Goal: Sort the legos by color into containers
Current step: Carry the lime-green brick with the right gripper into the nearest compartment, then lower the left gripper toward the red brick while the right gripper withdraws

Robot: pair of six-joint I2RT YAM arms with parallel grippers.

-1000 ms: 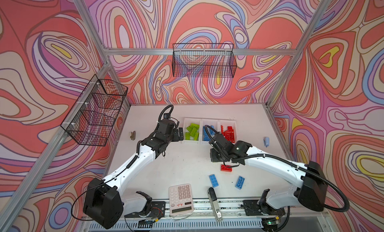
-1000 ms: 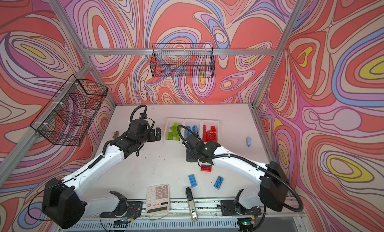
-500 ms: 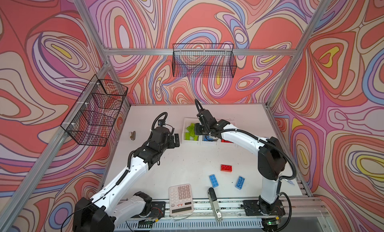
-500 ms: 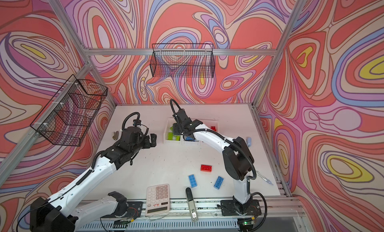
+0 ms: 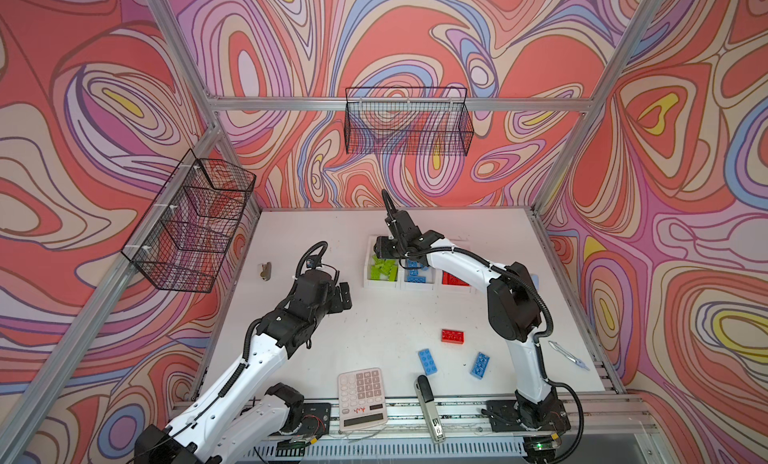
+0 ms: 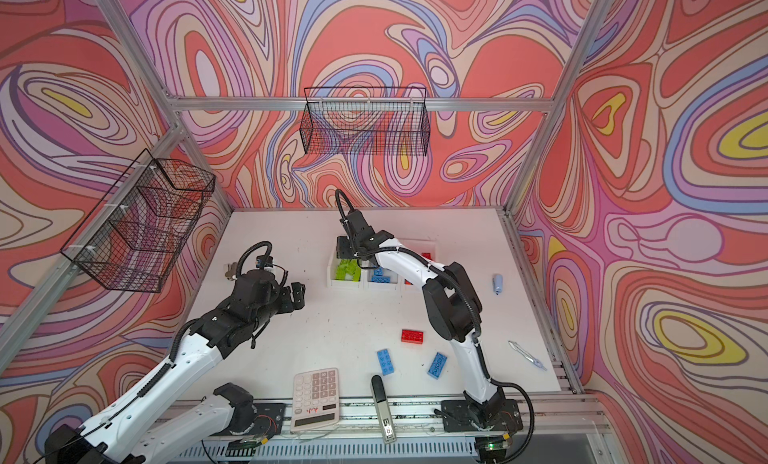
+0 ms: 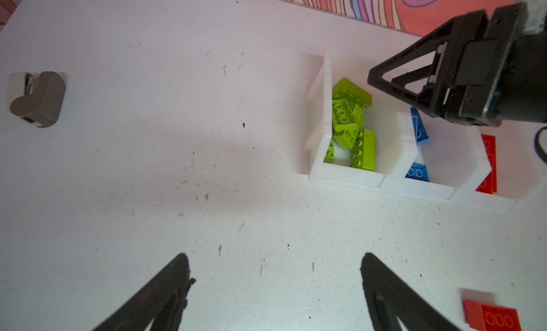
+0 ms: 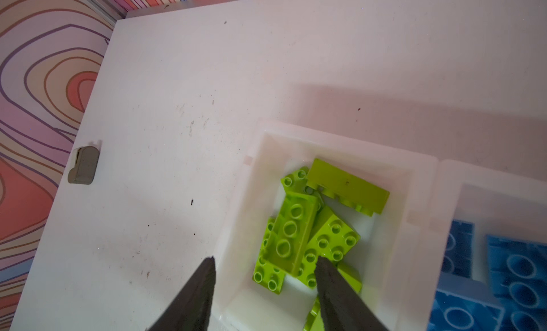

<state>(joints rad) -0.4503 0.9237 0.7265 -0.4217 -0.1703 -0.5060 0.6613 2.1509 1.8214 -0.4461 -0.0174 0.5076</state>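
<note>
Lime green studded plastic legos (image 8: 307,234) piled in end white plastic bin (image 8: 420,196); R gripper (image 8: 265,260) above, jaws half apart, empty, drop seems done. Next: fetch red brick (image 5: 452,335). L gripper (image 7: 274,255) wide, empty.

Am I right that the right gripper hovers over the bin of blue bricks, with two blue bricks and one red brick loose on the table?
Not quite: in the right wrist view the right gripper hovers over the bin of green bricks. Two blue bricks and one red brick lie loose on the table.
</note>
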